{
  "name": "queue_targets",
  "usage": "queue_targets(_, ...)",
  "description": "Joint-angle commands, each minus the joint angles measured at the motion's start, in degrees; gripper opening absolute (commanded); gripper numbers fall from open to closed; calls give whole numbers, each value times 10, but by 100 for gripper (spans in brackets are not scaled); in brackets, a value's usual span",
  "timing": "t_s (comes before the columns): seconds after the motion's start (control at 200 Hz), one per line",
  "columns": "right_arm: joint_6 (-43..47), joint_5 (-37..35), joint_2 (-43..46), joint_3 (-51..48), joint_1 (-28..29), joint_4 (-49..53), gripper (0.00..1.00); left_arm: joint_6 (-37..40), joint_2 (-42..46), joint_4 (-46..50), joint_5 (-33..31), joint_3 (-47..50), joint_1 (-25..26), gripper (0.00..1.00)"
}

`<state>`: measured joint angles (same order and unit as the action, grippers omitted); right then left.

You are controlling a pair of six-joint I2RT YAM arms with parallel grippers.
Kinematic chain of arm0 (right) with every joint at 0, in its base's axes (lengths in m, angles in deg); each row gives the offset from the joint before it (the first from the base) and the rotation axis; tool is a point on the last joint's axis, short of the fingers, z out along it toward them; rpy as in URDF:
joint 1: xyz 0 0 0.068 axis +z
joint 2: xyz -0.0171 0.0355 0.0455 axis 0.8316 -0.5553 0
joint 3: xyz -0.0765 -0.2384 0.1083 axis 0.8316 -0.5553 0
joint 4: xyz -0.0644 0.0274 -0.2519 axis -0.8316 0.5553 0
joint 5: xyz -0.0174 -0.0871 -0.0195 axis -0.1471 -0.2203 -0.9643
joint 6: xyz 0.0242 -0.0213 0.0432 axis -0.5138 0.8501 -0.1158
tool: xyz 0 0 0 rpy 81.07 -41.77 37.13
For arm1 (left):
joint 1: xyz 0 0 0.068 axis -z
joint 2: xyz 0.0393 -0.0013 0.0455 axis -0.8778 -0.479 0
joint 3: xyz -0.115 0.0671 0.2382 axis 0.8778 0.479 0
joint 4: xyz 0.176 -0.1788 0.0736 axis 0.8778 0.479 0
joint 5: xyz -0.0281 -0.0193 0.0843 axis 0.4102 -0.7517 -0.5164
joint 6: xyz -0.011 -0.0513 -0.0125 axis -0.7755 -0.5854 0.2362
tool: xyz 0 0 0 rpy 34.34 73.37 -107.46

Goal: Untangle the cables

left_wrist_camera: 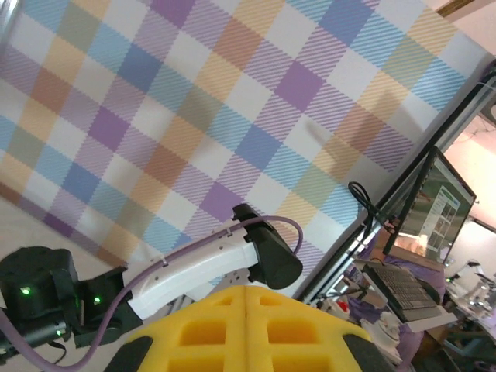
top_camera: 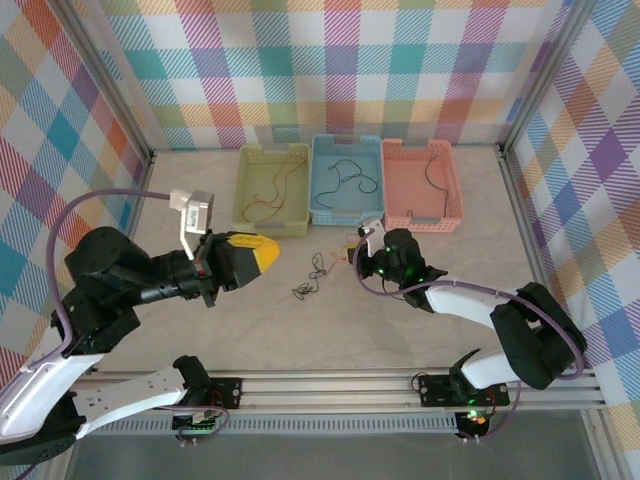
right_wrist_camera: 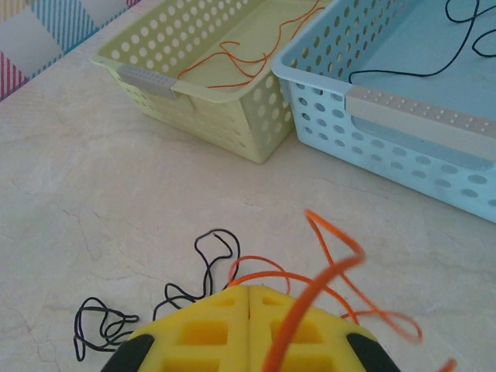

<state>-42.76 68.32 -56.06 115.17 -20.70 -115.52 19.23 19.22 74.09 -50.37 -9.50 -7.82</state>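
Cables [top_camera: 312, 272]: hair-thin flexible wires, black and orange, in a loose tangle of loops and squiggles. They lie on the pale marbled table [top_camera: 300, 335], on the near side of the blue basket [top_camera: 345, 221] and apart from it.

Left gripper [top_camera: 268, 252]: two blocky yellow foam-like pads with square recesses, black-edged, pressed seam to seam on nothing. It hangs above the table to the left of the tangle, clear of the wires and farther from the blue basket than its partner.

Right gripper [right_wrist_camera: 248, 291]: same yellow pads, closed flat along a centre seam. It sits just near of the blue basket, at the right edge of the tangle.

Orange cable [right_wrist_camera: 297, 311]: rises from the right gripper's pads in a springy curl close to the lens, apparently pinched between them. Further orange loops spread on the table just past the fingertips, toward the blue basket.

Black cable [right_wrist_camera: 105, 325]: narrow wavy loops flat on the table, left of the right fingertips and not touching them.

Blue basket: rectangular plastic with walls pierced by round holes and a grey strip on the near rim. Thin black wires [right_wrist_camera: 403, 75] curl on its floor.

Yellow-green basket [right_wrist_camera: 225, 116]: same pattern, just beside the blue basket's left wall, with orange wires [right_wrist_camera: 232, 84] inside.

Pink basket [top_camera: 425, 222]: same pattern, just beside the blue basket's right wall, with a single black wire [top_camera: 432, 175] inside.

Plaid wall [top_camera: 330, 70]: pastel check, upright beyond the blue basket.
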Motion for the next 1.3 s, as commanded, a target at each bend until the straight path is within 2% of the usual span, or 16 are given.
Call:
queue_targets(0.0,-11,-5,1,11,-4,2,0,13,-11,48,-53,32,5,0)
queue_targets(0.085,-10,-2,8,4,-3,-8,0,11,-14,62,-117,88,5,0)
queue_targets(0.18,-7,15,19,-8,-3,-30,0,11,-38,84,-197,148,4,11)
queue_targets(0.255,-2,46,32,-20,-3,-51,0,28,-70,65,-203,194,2,22)
queue_targets(0.325,3,79,44,-30,-3,-70,0,31,-106,57,-223,219,1,23)
queue_targets(0.385,7,106,53,-39,-4,-85,0,38,-133,30,-223,240,1,24)
queue_targets(0.47,19,157,70,-50,-3,-112,0,43,-158,5,-231,260,-4,32)
queue_targets(0.635,63,239,116,-51,-3,-75,0,55,-180,4,-221,266,-28,42)
queue_targets(0.775,85,278,154,-58,-3,-69,0,68,-187,-5,-199,277,-40,61)
queue_targets(0.845,88,296,164,-59,-4,-64,0,74,-195,-19,-164,284,-40,66)
queue_targets(0.98,88,300,175,-59,-4,-59,0,88,-198,-52,-126,297,-40,69)
queue_targets(1.3,50,299,211,-55,-3,-58,0,102,-182,-69,-149,340,-39,70)
